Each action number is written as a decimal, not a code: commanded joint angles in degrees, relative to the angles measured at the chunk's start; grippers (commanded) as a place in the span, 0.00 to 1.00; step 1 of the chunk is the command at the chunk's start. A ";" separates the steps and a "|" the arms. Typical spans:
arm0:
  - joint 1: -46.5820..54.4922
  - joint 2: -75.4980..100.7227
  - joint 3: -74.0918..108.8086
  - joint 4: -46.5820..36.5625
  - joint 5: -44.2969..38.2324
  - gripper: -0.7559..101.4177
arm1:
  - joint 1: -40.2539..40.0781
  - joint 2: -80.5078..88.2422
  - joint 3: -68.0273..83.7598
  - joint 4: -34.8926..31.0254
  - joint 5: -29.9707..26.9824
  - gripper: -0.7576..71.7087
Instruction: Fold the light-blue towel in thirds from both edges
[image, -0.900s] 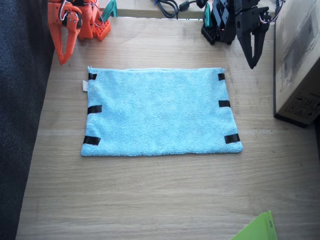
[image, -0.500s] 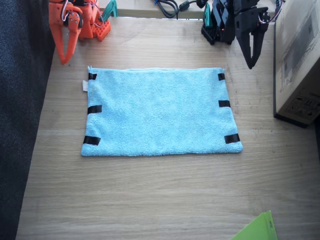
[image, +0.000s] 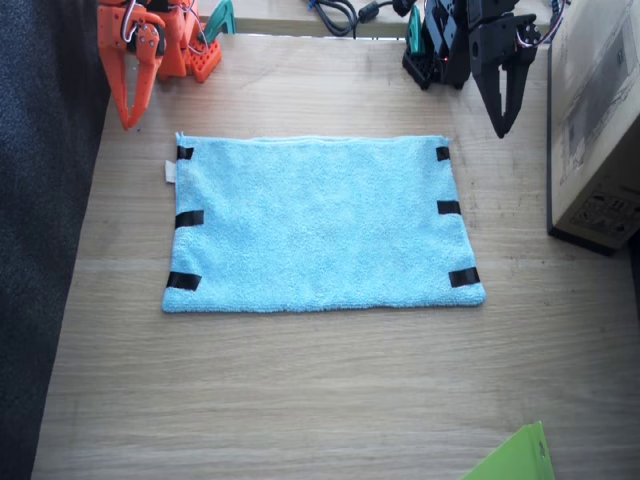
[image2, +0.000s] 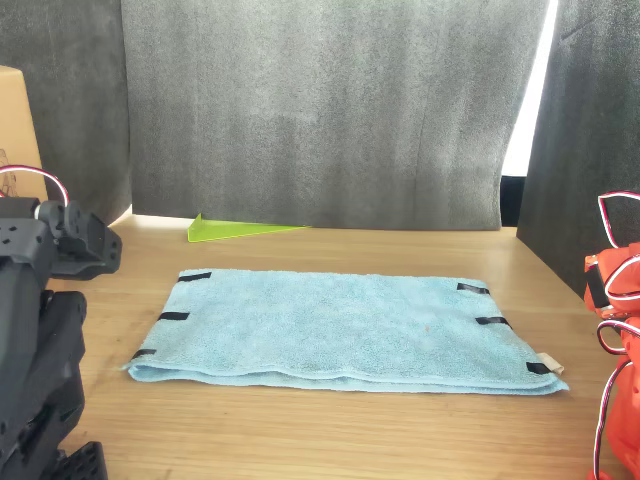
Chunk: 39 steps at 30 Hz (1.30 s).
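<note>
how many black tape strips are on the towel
6. Three run down the towel edge nearest the right arm: far, middle, near. Three run down the edge nearest the left arm: far, middle, near. None looks hidden.

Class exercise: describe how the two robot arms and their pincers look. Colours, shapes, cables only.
The right arm is bright orange plastic with red and white wires looping at its joints; its pincer tapers to a long point. The left arm is black, with red and white wires near its wrist and a teal part at its base; its pincer narrows to a dark wedge.
</note>
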 joint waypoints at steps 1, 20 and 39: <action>1.32 0.35 0.26 0.26 0.44 0.00 | 0.88 0.35 -0.44 0.35 -0.97 0.01; 2.20 -19.86 -18.63 0.62 4.31 0.00 | 0.88 -36.12 -31.20 1.32 -5.63 0.01; -6.77 -61.96 -38.06 2.72 4.92 0.12 | 14.68 -90.79 -62.23 12.22 0.26 0.14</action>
